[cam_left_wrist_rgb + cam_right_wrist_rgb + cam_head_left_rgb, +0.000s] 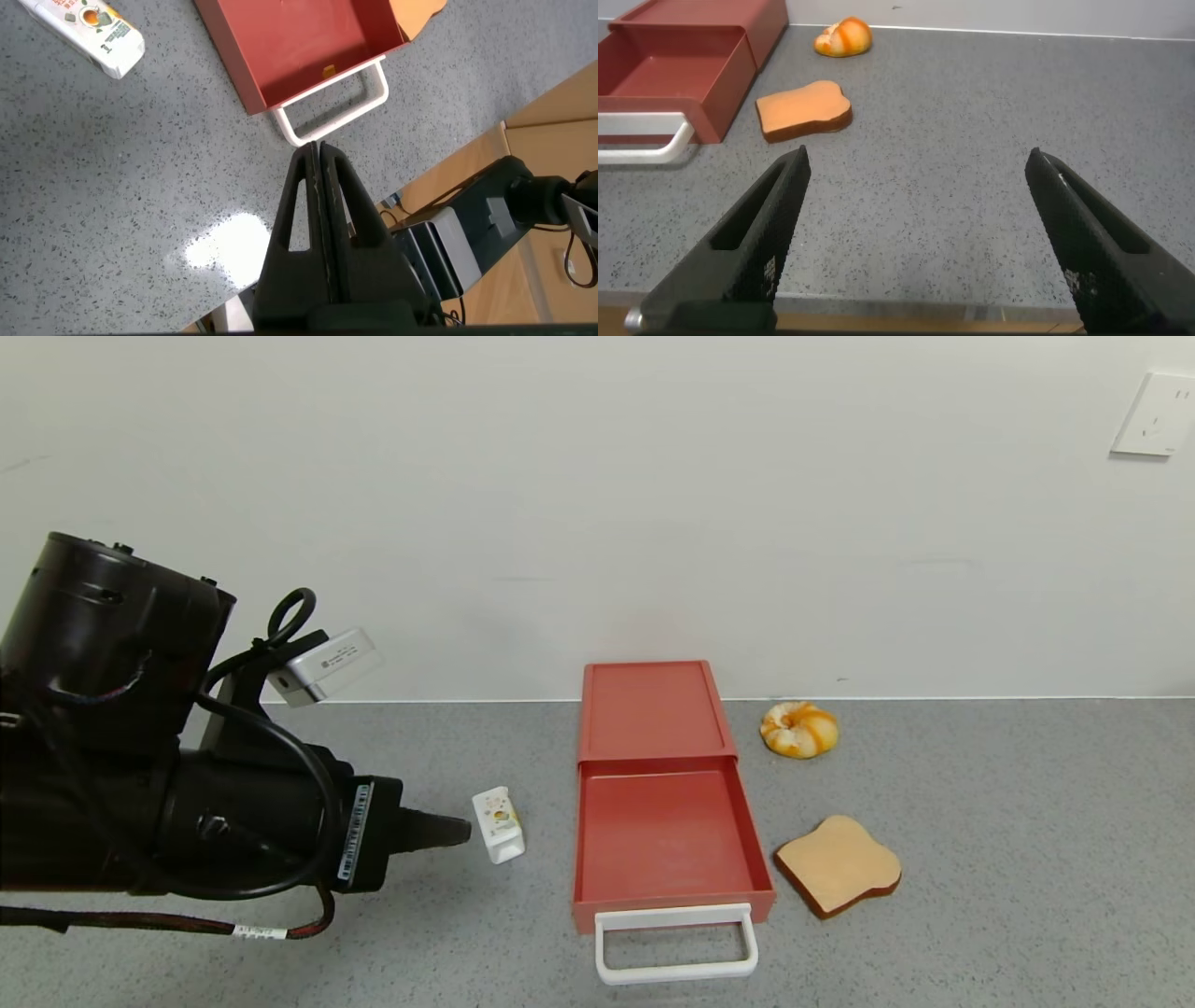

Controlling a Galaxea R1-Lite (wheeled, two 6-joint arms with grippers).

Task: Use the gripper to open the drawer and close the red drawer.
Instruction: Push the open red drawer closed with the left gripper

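left gripper [320,154]: fingers pressed together | right gripper [915,173]: fingers spread wide

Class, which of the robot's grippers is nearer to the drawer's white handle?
Left. The left gripper, shut, sits just short of the white handle. The right gripper, open, hangs farther off, short of the toast.

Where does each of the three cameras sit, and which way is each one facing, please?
Head view: from the robot's head, looking forward and down at the open red drawer, carton, toast and bun; the left arm fills its left.
Left wrist view: above the shut left tool, facing the white handle.
Right wrist view: low over the table, between the open right tool fingers, facing the toast.
Shared: all three show the drawer.
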